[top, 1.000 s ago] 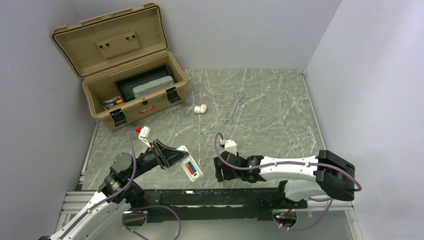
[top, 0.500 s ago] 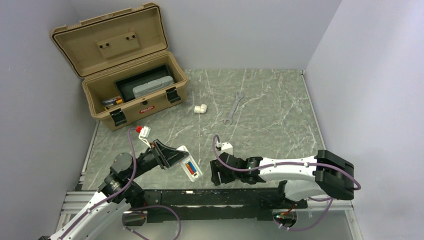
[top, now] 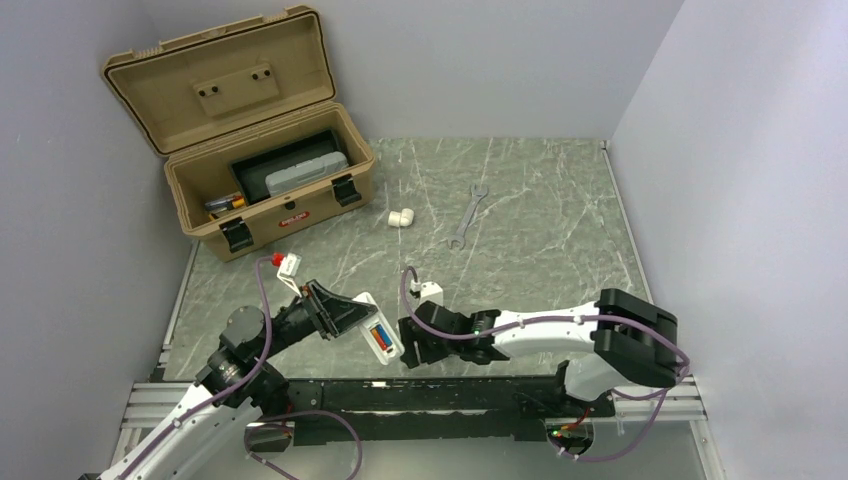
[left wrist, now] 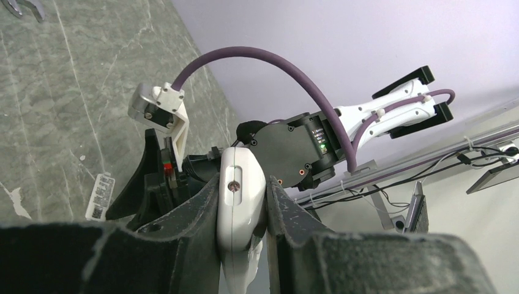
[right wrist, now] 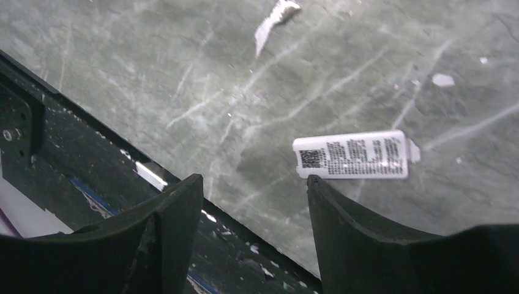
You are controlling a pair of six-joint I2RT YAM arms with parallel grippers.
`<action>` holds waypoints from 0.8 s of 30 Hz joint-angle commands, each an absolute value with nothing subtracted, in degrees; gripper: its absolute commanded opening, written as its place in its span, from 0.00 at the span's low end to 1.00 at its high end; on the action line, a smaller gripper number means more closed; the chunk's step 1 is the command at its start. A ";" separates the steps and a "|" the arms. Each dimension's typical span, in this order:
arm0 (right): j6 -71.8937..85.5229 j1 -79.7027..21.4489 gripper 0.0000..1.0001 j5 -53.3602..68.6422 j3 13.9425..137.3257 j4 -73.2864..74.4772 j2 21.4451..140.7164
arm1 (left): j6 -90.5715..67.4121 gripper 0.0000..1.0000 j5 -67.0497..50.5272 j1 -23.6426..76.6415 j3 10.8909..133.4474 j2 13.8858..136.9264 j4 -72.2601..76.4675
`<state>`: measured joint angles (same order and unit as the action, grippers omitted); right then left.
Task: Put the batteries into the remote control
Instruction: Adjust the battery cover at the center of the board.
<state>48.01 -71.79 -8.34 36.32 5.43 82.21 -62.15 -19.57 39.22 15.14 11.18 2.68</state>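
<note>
Looking from above: the left gripper [top: 352,316] is clamping the remote control [top: 378,338] by one end, with its open back facing up. It is held up well clear of the bench [top: 540,190].
Recess: one of the batteries [top: 379,332], orange-red, is lying in it beside a blue second cell.
Right gripper [top: 407,345]: it is hovering low over the bench near the remote control's battery cover, not visibly touching it.
Background: a tan toolbox [top: 270,190] is standing open at the far left. A wrench [top: 467,215] and a pipe elbow [top: 401,216] are lying well apart from the work.
Looking from the left wrist: the jaws are clenching the white remote control [left wrist: 240,202] from both sides, and the right arm [left wrist: 297,153] is crowding in behind it.
Looking from the right wrist: the jaws are standing apart and gripping nothing, with bare bench and the white battery cover lying below.
Step in hand: I am judging this as the cover stage, with the empty right gripper reaching for the battery cover.
Next move: it is calling for picking up the battery cover, to fit it over the recess, with the remote control held level.
</note>
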 commanded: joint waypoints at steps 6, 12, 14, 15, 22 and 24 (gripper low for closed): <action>44.90 -71.99 0.65 -12.56 44.10 8.76 90.33 | -61.41 0.00 -18.72 39.42 17.74 9.93 2.80; 42.30 -70.05 0.66 -14.75 48.85 12.23 94.98 | -61.29 0.00 -18.74 39.42 17.82 9.84 2.72; 41.62 -69.36 0.66 -14.94 49.74 12.93 95.98 | -61.12 0.00 -18.77 39.46 18.11 9.77 2.22; 41.31 -68.92 0.66 -15.08 50.02 13.26 96.32 | -61.03 0.00 -18.66 39.42 18.11 9.64 1.94; 38.43 -66.63 0.67 -15.34 50.52 12.13 97.29 | -61.34 0.00 -18.47 39.42 17.38 8.90 1.95; 36.57 -66.40 0.68 -14.59 50.65 9.30 97.21 | -61.20 0.00 -18.51 39.41 17.53 8.98 1.95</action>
<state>40.42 -67.40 -13.69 50.15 8.91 95.39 -61.73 -19.22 39.22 15.35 9.47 0.54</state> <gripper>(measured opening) 0.666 0.302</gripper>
